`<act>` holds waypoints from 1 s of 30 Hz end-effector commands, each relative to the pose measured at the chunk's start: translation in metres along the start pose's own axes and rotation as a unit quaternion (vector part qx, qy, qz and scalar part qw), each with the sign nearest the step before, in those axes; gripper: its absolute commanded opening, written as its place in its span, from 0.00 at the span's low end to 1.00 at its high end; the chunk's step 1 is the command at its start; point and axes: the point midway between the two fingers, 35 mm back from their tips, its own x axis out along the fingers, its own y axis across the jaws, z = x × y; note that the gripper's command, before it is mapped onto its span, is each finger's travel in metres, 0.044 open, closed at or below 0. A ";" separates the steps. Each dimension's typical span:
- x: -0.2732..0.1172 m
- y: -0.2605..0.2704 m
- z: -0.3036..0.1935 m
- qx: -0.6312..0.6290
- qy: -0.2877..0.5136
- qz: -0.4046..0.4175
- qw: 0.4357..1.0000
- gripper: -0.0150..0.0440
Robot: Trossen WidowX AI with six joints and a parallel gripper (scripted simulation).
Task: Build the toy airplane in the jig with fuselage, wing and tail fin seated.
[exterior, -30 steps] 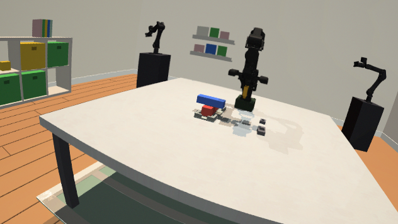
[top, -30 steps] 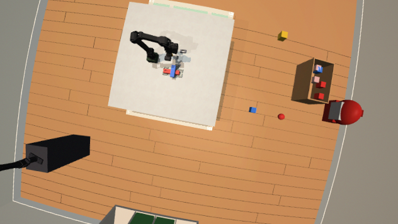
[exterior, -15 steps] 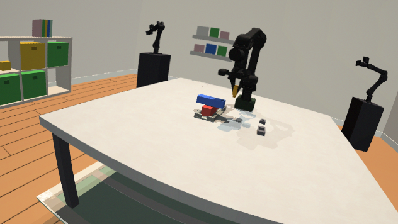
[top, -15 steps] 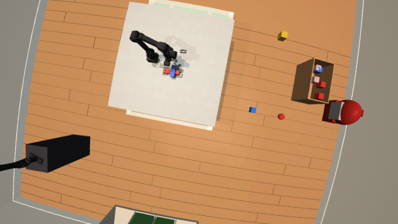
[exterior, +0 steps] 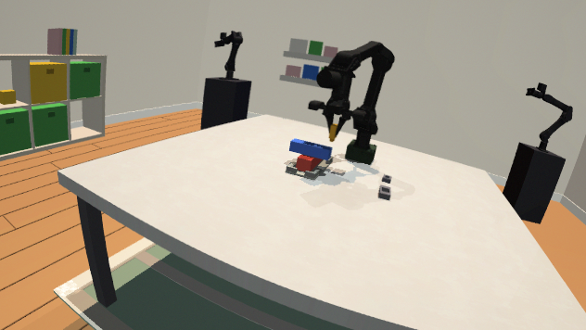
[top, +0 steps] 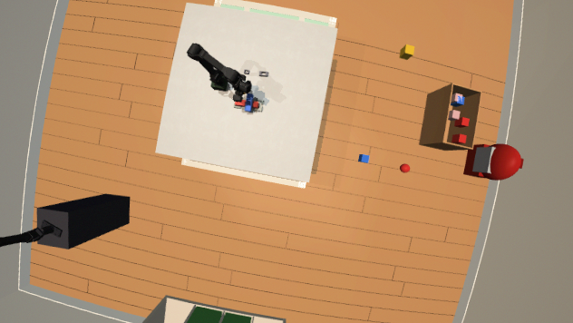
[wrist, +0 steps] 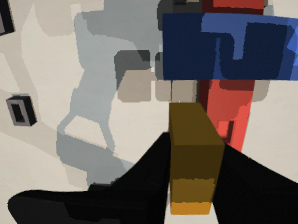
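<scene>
The red fuselage (top: 238,104) (exterior: 305,162) (wrist: 230,97) lies in the grey cradle (exterior: 291,170), which is partly hidden beneath it. The blue wing (top: 249,104) (exterior: 310,148) (wrist: 190,50) lies crosswise on top of the fuselage; its tab and socket are hidden. My gripper (exterior: 333,130) (wrist: 184,139) is shut on the yellow tail fin (exterior: 333,133) (wrist: 195,162) and holds it upright in the air, beyond the wing on the tail side. In the wrist view the fin appears just left of the fuselage's tail, where a small recess shows. The fin's lower end is clear of the fuselage.
Two small dark hollow holders stand on the table (top: 218,132) (exterior: 241,185), the larger (exterior: 385,196) nearer the exterior camera than the smaller (exterior: 387,181). The arm's base (exterior: 361,153) stands behind the cradle. The wing overhangs the fuselage on both sides.
</scene>
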 end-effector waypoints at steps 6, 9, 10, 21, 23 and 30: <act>0.007 -0.025 -0.015 -0.006 0.002 0.002 1.000 0.25; 0.008 -0.033 -0.020 -0.007 0.002 0.002 1.000 0.25; 0.009 -0.036 -0.022 -0.008 0.002 0.002 1.000 0.25; 0.013 -0.055 -0.036 -0.011 0.000 0.000 1.000 0.34; 0.013 -0.055 -0.036 -0.011 0.000 0.000 1.000 0.36; 0.013 -0.055 -0.036 -0.011 0.000 0.000 1.000 0.36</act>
